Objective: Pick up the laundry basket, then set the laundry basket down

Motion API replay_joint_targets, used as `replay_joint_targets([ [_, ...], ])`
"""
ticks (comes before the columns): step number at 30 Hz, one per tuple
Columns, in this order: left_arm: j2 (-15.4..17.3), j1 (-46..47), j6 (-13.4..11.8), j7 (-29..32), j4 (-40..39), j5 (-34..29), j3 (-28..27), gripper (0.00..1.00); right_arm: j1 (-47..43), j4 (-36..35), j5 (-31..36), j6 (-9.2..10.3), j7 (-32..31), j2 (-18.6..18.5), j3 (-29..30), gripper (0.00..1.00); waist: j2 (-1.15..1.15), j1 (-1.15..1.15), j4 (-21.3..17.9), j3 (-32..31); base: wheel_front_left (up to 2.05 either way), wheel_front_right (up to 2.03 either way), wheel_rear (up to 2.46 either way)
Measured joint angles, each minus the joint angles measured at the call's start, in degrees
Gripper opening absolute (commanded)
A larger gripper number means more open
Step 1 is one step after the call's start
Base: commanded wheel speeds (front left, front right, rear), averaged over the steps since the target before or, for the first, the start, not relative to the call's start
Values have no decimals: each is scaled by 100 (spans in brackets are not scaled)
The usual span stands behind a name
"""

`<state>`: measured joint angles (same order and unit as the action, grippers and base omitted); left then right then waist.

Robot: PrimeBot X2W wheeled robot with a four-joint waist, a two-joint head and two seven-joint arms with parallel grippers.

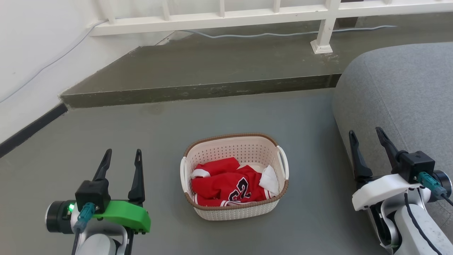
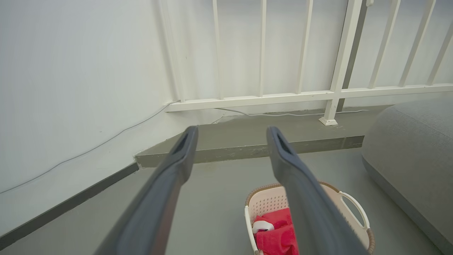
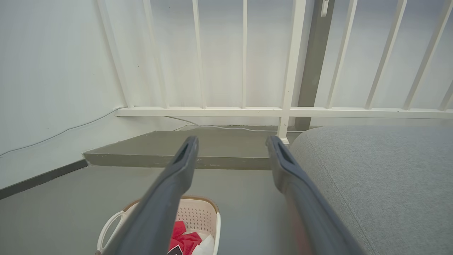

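Observation:
The laundry basket [image 1: 263, 147], cream perforated plastic with a brown woven rim and white side handles, stands on the grey floor in the middle of the head view. A red jersey [image 1: 226, 186] with white trim lies inside it. My left gripper [image 1: 122, 153] hangs open at the lower left, well clear of the basket. At the lower right my right gripper [image 1: 366, 134] is open too, over the edge of the grey sofa. The left wrist view has the basket [image 2: 269, 202] low between and behind the open left gripper [image 2: 231, 131]. In the right wrist view the basket [image 3: 200, 214] sits at the bottom left of the open right gripper [image 3: 231, 141].
A grey sofa [image 1: 403, 95] fills the right side. A raised concrete step [image 1: 198, 71] runs behind the basket, with a white railing [image 1: 325, 24] and a cable [image 1: 283, 34] on it. A white wall [image 1: 28, 53] with a dark skirting strip borders the left.

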<state>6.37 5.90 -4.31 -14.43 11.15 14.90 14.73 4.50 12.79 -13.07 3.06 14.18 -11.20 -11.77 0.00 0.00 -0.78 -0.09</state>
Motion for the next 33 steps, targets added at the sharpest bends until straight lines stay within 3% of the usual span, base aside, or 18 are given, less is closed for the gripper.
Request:
replay_joint_targets([
  [33,-29,119,4,0,414,64,-82,100,-2,178,4,-155,25,144,189,100,0,0,5,29,0,0,0],
])
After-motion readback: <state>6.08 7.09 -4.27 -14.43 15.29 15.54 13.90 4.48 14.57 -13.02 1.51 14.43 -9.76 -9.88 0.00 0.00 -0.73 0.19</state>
